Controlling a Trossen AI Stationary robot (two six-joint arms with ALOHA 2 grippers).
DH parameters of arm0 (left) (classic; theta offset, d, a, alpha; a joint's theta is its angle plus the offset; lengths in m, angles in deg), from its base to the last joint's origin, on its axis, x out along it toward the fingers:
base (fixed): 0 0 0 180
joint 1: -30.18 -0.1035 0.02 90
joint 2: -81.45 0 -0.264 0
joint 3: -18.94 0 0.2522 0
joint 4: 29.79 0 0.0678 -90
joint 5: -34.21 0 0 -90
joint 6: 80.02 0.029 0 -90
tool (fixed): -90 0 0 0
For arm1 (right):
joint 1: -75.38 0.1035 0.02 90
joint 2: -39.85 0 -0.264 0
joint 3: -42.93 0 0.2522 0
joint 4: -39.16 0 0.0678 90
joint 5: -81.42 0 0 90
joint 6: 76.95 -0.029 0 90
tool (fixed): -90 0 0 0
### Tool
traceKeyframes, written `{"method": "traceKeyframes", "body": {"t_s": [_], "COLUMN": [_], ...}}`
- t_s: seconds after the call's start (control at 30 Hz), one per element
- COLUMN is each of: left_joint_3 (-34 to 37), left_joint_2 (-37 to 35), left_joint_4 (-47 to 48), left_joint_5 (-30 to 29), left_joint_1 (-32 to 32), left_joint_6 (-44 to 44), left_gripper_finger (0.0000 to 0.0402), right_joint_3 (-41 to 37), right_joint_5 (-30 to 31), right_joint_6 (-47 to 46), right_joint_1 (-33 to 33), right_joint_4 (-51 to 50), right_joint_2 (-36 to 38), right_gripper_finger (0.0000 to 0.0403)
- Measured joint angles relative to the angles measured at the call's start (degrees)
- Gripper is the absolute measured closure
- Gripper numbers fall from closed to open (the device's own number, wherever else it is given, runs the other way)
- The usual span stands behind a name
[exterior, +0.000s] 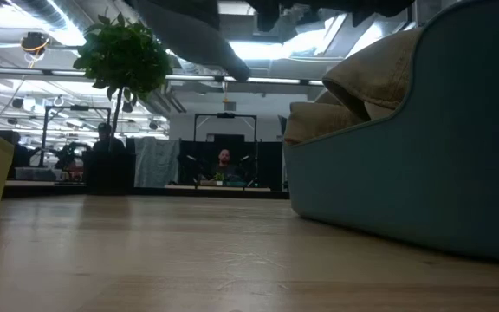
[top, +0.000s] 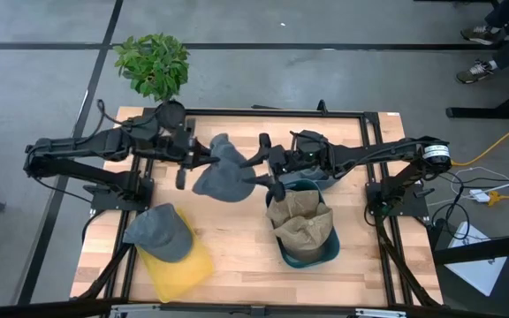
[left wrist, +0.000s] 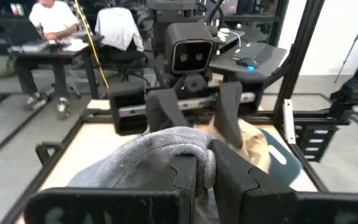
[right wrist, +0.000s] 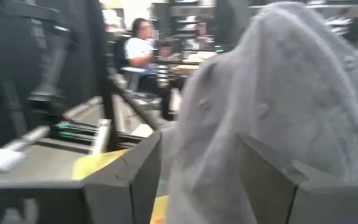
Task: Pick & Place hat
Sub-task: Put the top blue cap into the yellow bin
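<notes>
Handover of the grey hat in mid-air above the middle of the bench, toward its far edge. The left claw is closed on the hat's crown; the right claw stands on the hat's other side, its fingers parted with the cloth between them — already letting go, it seems. To do this step well, the left claw should keep its hold while the right opens and backs away, lest the limp fabric slip. Nearby: a teal bin holding tan hats, and a second grey hat on a yellow bin.
</notes>
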Motion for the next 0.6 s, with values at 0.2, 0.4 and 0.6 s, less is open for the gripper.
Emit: {"method": "traceKeyframes", "body": {"t_s": [0.2, 0.4, 0.6], "left_joint_3": [0.0, 0.0, 0.0], "left_joint_2": [-4.53, -5.82, -5.82], "left_joint_4": [7.61, 10.2, 10.53], "left_joint_5": [6.56, 18.4, 23.09], "left_joint_1": [1.35, 5.41, 12.86], "left_joint_6": [-7.09, -19.3, -25.03], "left_gripper_finger": [0.0375, 0.0375, 0.0375], "right_joint_3": [0.0, 0.0, 0.0], "right_joint_5": [-9.16, -11.09, -11.09], "right_joint_6": [-4.44, -6.23, -5.41], "right_joint_1": [0.0, 0.02, -0.07], "right_joint_4": [0.02, 0.02, 0.02], "right_joint_2": [0.0, 0.02, 0.04], "right_gripper_finger": [0.0163, 0.0151, 0.0151]}}
